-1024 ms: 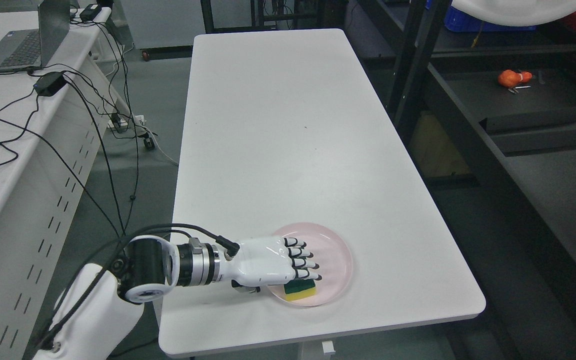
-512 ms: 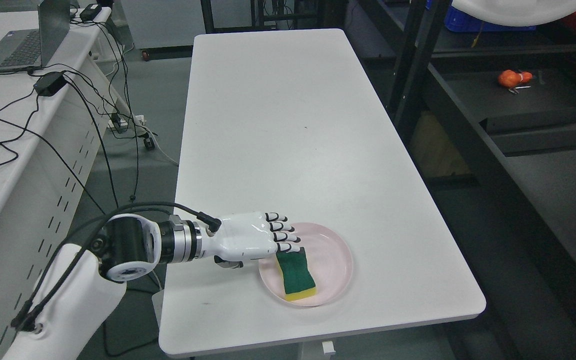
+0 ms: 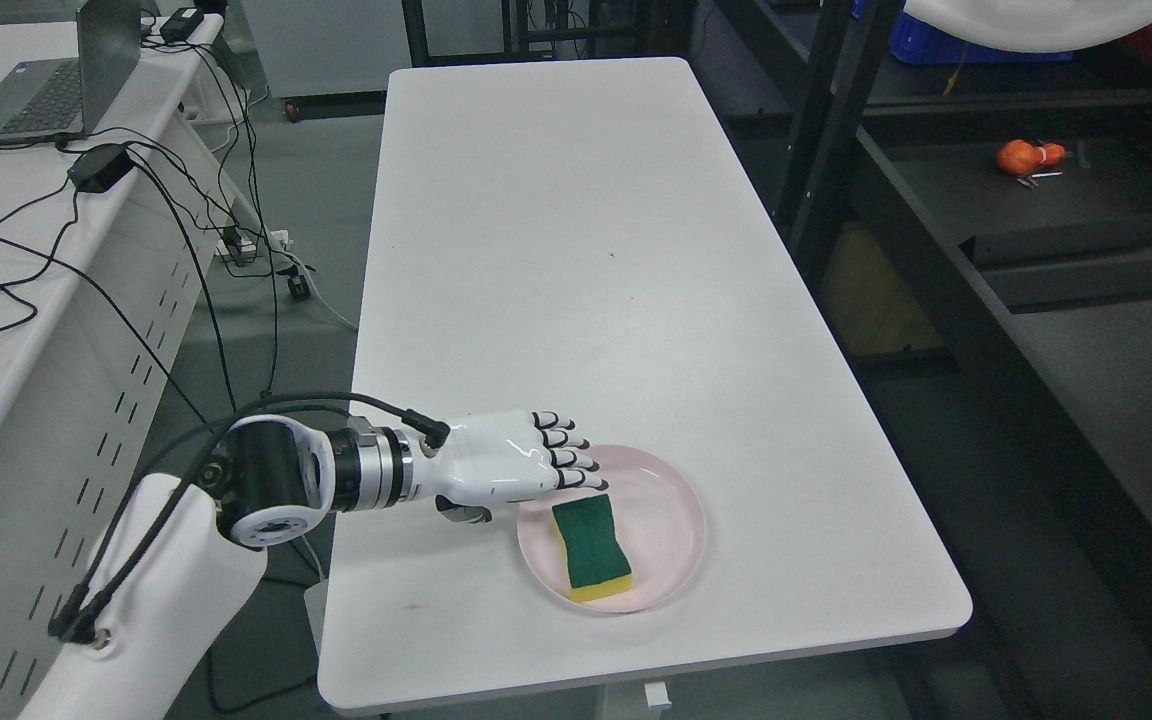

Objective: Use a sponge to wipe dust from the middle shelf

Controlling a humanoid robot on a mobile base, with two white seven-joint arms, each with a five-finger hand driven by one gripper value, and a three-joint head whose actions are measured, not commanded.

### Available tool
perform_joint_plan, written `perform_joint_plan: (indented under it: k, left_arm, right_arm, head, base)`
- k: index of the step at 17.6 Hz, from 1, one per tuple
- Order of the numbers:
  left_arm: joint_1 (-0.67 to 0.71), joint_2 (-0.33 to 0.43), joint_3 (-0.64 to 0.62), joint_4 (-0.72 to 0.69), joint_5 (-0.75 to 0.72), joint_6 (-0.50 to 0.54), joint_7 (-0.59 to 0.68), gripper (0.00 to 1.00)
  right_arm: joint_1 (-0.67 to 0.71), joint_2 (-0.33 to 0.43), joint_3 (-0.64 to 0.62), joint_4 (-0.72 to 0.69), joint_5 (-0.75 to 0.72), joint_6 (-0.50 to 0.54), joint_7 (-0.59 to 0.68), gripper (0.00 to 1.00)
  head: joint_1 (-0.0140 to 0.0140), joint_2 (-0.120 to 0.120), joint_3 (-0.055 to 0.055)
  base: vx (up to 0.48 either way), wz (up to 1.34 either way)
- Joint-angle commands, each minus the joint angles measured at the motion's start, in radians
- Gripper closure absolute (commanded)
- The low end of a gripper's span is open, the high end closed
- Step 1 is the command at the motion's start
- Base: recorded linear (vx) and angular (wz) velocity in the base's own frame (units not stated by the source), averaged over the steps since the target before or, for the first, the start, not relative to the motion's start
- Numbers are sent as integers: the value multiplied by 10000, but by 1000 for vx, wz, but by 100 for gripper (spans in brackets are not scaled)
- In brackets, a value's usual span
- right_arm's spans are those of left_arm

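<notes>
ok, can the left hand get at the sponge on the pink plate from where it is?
Probably yes. The left hand hovers open at the pink plate's far-left rim, beside the sponge, which lies flat, green side up. Nothing stands between them, and the white table around is bare.

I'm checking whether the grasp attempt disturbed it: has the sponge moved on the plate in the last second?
No. The sponge lies as before, green side up, reaching toward the pink plate's far-left rim.
</notes>
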Motion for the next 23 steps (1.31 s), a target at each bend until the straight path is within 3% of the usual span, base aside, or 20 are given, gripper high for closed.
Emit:
perform_joint_plan:
  k: [1,9,23]
  left_arm:
    - [-223,-1026,49,916,-384,-7,102,7]
    - [-500,-1839,-150,2022,-753,-7,410,7]
    - [6,-1764,-181,1823,-722,-7,456,7]
  right_arm:
    - [-9,-175,0,-175,0,720,8,0]
    - [-9,-175,0,-175,0,720,8,0]
    - [-9,-175,0,-175,0,735,8,0]
  head:
    - [0,0,0]
    - [0,0,0]
    - [0,0,0]
  base:
    - [0,0]
    - [0,0]
    - [0,0]
